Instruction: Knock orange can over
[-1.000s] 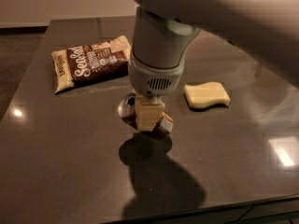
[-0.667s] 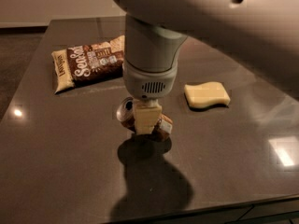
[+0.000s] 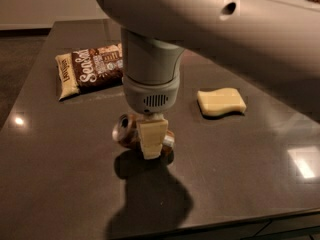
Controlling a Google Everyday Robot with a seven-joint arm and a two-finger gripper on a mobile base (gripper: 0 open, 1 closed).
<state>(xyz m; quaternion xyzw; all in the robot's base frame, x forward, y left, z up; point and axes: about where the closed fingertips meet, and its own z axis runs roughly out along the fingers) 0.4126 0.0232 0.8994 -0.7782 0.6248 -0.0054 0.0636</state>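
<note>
Gripper [image 3: 151, 140] hangs over the tipped orange can [image 3: 125, 130], midway between the table's [image 3: 250, 184] side edges; its opening cannot be told.

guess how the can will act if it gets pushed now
The can looks to be on its side, silver top facing left, so it would probably drop and roll on the smooth table. Its round body may slip from the gripper, which sits right over it. Being small, it is likely light.

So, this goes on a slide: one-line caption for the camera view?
Gripper at the orange can, sideways between its fingers just above the dark table, snack bag and yellow sponge behind.
</note>
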